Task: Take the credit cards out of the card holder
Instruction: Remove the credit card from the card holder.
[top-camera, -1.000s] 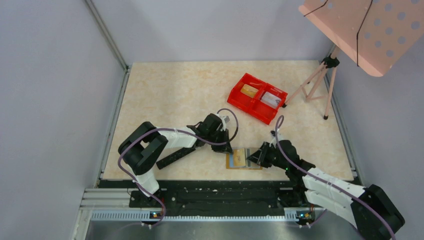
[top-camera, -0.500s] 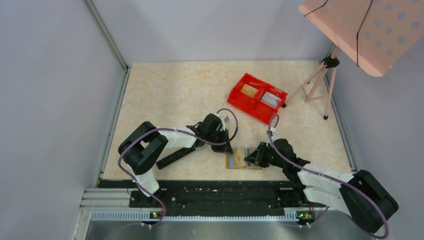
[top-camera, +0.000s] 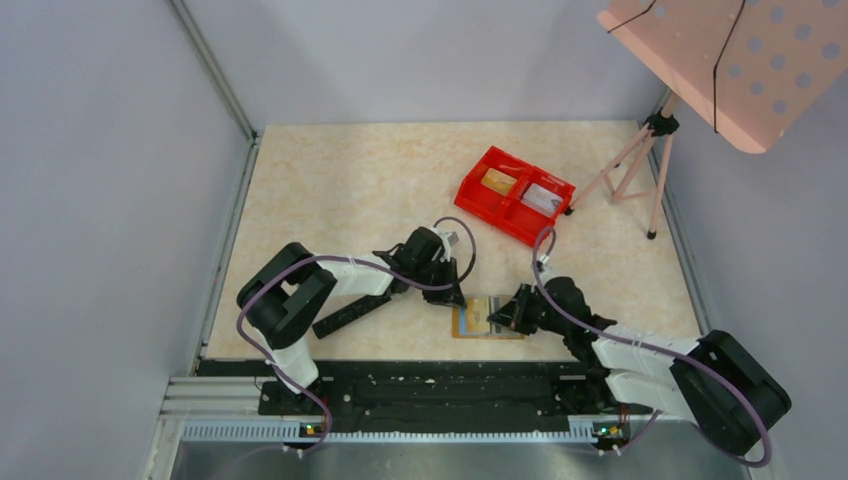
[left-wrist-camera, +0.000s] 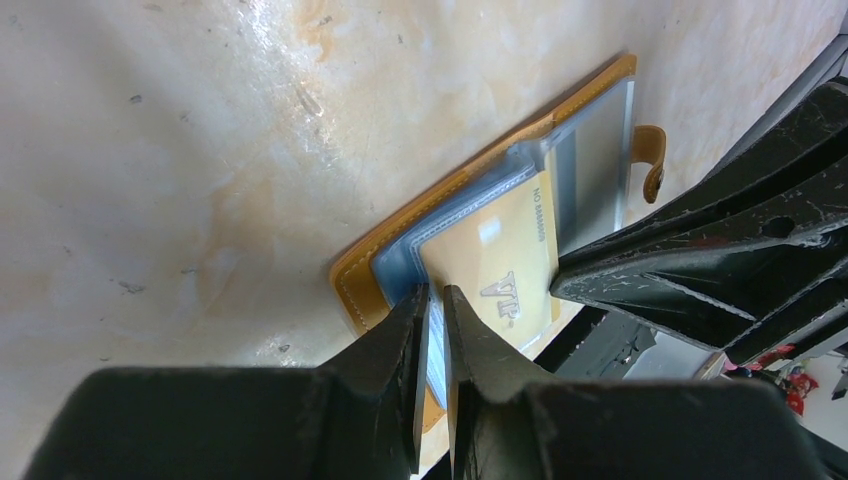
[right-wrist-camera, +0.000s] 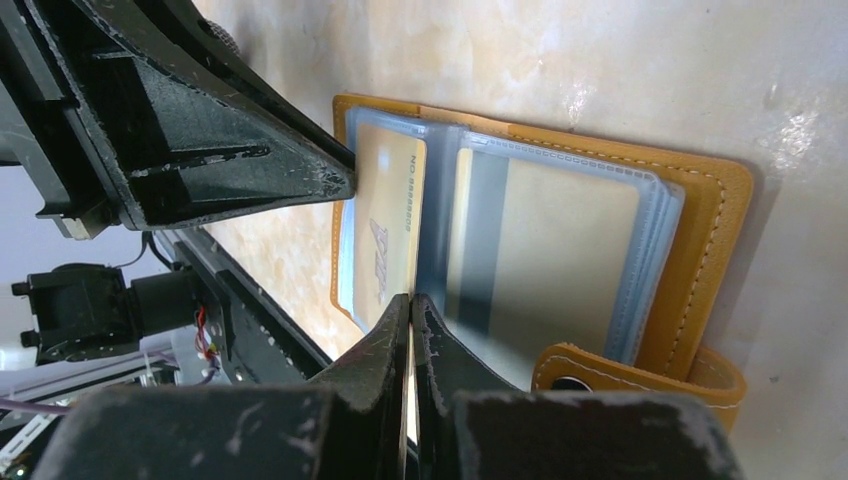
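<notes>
- From the top camera I saw even, soft light over the table (top-camera: 350, 190); the picture was bright and sharp; only faint shadows lay beneath the arms.
- On the left wrist view, white glare streaked the tabletop near the top; the left gripper's fingers (left-wrist-camera: 390, 350) sat dark and soft-edged up close.
- On the right wrist view, the card holder (right-wrist-camera: 700, 200) carried a pale sheen on its clear sleeves; glare spotted the right edge; the right gripper's fingers (right-wrist-camera: 380, 350) were blurred.

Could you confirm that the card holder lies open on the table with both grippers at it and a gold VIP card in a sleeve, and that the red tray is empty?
The red tray is not empty: the top external view shows a yellow-gold card in one compartment and a pale grey card in the other. The rest stands.
</notes>
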